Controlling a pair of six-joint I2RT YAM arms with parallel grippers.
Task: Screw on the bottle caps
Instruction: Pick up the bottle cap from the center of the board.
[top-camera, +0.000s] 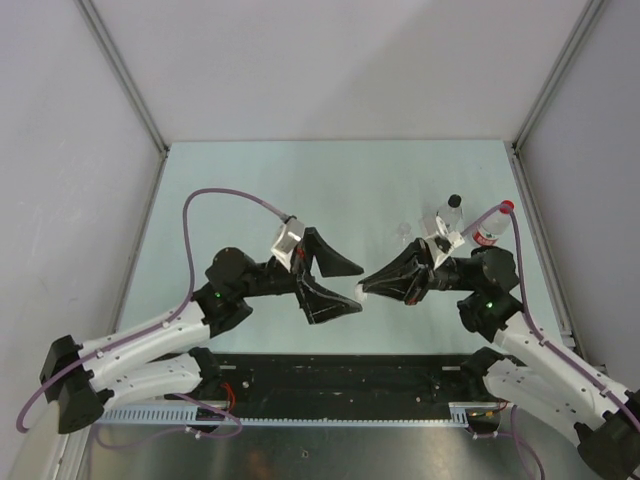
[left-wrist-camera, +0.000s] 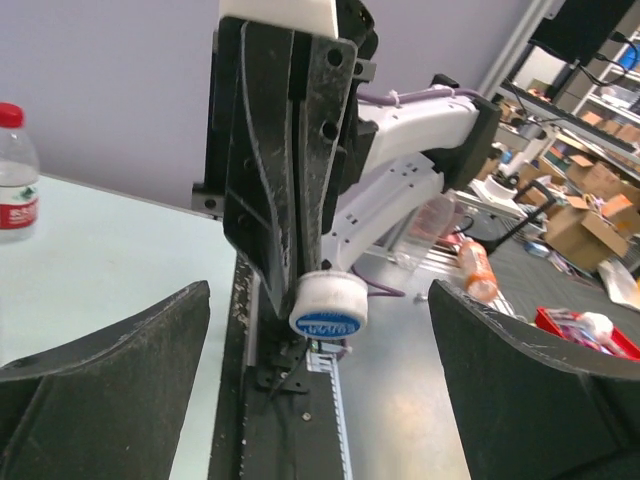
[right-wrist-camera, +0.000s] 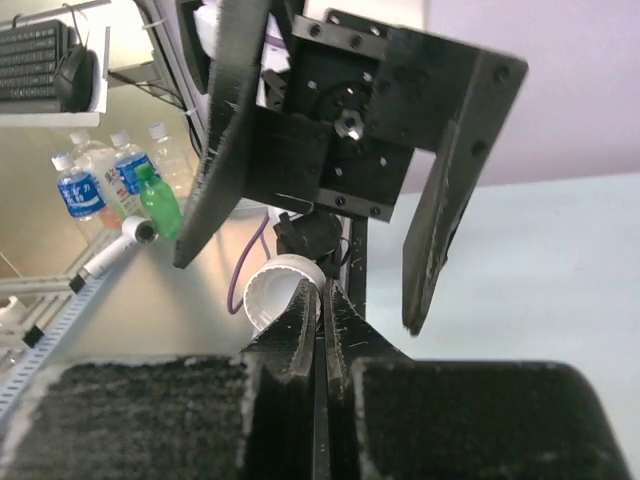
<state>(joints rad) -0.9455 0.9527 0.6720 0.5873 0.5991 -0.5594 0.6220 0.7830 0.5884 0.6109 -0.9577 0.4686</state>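
My right gripper is shut on the rim of the whitish bottle cap and holds it in the air over the middle of the table. The cap's blue-printed top faces the left wrist camera. My left gripper is open, with one finger on each side of the cap and neither touching it. Behind the right arm stand three bottles: one with a black cap, a labelled one with a red cap, and a clear one partly hidden.
Grey walls with metal frame posts close in the pale green table on three sides. A slotted rail runs along the near edge between the arm bases. Spare bottles lie off the table.
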